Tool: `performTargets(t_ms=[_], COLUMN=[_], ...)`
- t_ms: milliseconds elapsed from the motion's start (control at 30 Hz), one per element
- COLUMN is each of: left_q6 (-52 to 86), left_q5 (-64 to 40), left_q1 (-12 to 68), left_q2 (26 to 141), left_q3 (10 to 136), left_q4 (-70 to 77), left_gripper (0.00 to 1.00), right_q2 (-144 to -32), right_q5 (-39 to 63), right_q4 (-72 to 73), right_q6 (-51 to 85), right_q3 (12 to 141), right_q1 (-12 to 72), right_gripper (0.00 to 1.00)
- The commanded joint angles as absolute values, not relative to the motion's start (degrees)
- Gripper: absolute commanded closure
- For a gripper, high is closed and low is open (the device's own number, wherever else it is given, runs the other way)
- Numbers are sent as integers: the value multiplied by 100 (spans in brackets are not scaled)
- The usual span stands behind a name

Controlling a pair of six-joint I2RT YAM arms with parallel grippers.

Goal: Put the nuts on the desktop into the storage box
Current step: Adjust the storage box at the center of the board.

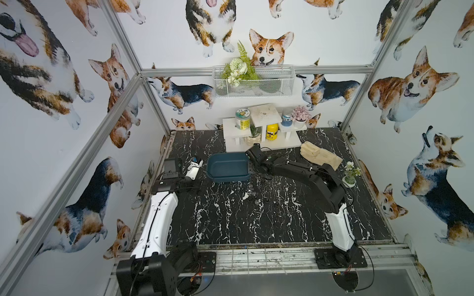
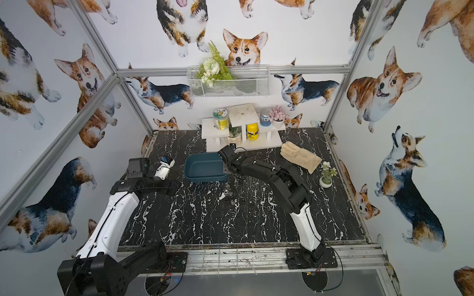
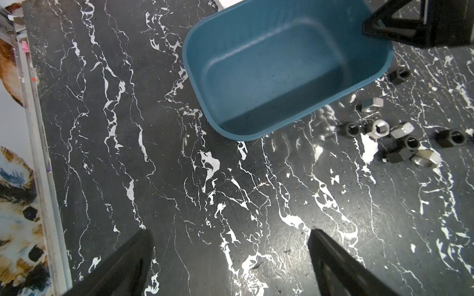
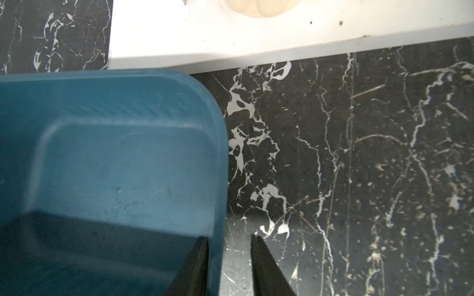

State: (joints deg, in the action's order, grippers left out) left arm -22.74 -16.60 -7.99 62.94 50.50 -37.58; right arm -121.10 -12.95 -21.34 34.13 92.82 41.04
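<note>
At the left, the left gripper (image 3: 229, 230) hangs over the black, white-veined marble-look desktop (image 1: 230, 217), its two black fingers spread wide with nothing between them. Next comes the shallow dark teal-blue plastic storage box (image 1: 225, 169), rectangular with rounded corners, on the desktop in front of the white tiered shelf stand (image 1: 282, 143). Just beside the box's near right corner, on the desktop and outside the box, lie the small metal hex nuts (image 3: 379, 130). Some are shiny silver and some black; most are bunched in a loose cluster and a couple of black ones sit a little apart. At the box's right end wall is the right gripper (image 4: 229, 237). Its jaws are narrow and straddle that wall, one finger inside the box and the other outside over the desktop; whether they actually pinch the wall I cannot tell. Further right a cream fabric glove (image 1: 320, 155) lies flat, and beyond it stands a small white pot of white flowers (image 1: 350, 178).
</note>
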Motion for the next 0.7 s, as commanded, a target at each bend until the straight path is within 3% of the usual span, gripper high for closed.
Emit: performTargets(t_ms=[0, 233, 667], left_q6=[-2424, -2993, -4253], left_q5=[-1918, -2561, -4070], left_q1=[-795, -662, -500], left_q2=[6258, 6245, 6558], left_q3=[4921, 4818, 4625], left_q4=[-3479, -3497, -3434], left_gripper=[0, 0, 0], right_q2=[-11924, -11141, -8939], right_q5=[-822, -731, -543], right_q4=[-1989, -2297, -3345], right_q6=[2972, 2817, 3272], right_q3=[9178, 8813, 6406], right_q1=[4105, 4062, 4200], right_gripper=[55, 47, 39])
